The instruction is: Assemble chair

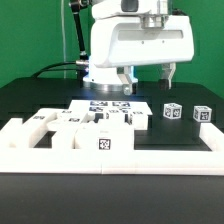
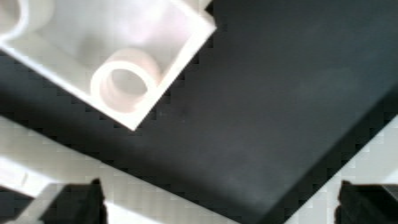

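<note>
Two fingers [image 1: 169,73] hang open and empty above the black surface [image 1: 175,135], with white chair parts [image 1: 70,122] clustered at the exterior view's seven o'clock.

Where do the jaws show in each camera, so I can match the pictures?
Exterior view: the arm's two-finger gripper hangs right of centre near the top, jaws open and empty, above the flat black tabletop.
Wrist view: only its dark fingertips show, at the frame's edge.
Shared landmark: the black tabletop.
</note>
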`<state>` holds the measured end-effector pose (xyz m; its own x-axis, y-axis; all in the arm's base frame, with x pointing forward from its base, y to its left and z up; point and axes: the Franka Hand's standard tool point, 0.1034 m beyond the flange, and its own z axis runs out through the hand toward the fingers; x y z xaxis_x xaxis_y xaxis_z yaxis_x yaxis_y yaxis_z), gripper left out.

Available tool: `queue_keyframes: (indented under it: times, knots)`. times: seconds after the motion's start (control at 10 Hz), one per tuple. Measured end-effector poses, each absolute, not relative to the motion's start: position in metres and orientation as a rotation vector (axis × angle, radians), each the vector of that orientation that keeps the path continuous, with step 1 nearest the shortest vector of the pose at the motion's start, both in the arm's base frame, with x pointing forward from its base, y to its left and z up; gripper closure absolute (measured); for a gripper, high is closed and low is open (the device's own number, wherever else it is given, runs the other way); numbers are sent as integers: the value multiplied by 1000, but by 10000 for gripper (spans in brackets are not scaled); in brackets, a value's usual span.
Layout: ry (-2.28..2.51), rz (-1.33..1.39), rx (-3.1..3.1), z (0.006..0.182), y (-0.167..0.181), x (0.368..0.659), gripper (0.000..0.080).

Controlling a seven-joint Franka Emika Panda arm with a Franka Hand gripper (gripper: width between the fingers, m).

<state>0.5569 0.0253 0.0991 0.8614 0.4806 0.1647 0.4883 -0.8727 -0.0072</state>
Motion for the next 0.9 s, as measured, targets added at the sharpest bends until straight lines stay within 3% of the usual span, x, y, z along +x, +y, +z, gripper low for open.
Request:
queue_keyframes:
  times: [0.3, 0.9]
  knots:
    - [-96, -95, -3031, 87, 14, 556, 150]
    - [196, -62, -3000, 80, 8, 566, 150]
